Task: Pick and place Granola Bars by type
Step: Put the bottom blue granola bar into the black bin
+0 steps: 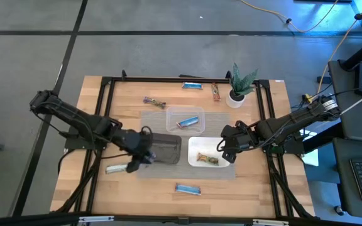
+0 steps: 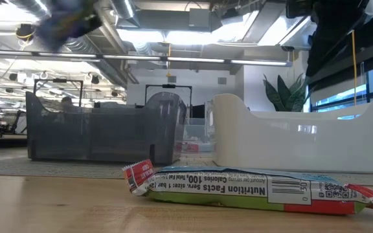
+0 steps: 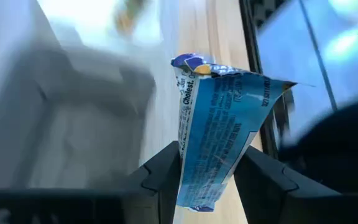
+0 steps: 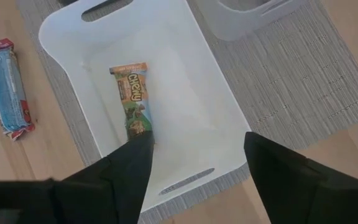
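Desk: wooden desk [image 1: 256, 188] with a grey mat; black tray [image 1: 166, 149], clear tray [image 1: 185, 110] and white tray [image 1: 192, 145] on it.
Hidden: black tray's inside blurred in the left wrist view.
Writing: "Chewy" on the bar [image 4: 132, 102] in the white tray; "Nutrition Facts" on the front blue bar [image 2: 251, 191].
Left gripper [image 3: 207, 180]: clenched on a blue granola bar [image 3: 219, 134], beside the black tray.
Right gripper [image 4: 194, 165]: released, over the white tray.

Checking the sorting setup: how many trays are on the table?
3: a clear tray mid-table, a black tray beside the left tool, a white tray beneath the right tool. None appear hidden.
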You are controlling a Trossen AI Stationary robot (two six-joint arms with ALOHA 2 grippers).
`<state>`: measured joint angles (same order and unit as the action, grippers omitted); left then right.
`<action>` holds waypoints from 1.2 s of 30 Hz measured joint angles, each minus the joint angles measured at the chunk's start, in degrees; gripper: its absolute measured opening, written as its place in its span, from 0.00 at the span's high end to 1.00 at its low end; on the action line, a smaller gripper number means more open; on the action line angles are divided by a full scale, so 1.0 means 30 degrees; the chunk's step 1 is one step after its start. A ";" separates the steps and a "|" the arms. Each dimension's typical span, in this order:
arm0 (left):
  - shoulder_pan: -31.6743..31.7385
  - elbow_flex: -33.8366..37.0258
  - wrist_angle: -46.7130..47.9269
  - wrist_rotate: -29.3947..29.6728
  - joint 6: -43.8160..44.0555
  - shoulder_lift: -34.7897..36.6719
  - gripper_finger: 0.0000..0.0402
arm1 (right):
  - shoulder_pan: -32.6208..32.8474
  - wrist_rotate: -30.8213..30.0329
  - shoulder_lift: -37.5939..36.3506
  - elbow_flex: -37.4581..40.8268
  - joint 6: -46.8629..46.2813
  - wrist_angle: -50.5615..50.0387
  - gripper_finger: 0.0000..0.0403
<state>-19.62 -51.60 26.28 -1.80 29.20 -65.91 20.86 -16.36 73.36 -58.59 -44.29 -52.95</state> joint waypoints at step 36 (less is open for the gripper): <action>0.2951 -0.0004 -0.0423 0.1257 -0.4992 -0.6979 0.67 | 0.0000 0.0015 0.0000 -0.0007 -0.0138 0.2812 0.37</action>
<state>-10.76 -51.62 25.01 1.97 14.22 -86.85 20.86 -16.32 73.36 -58.61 -44.71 -44.52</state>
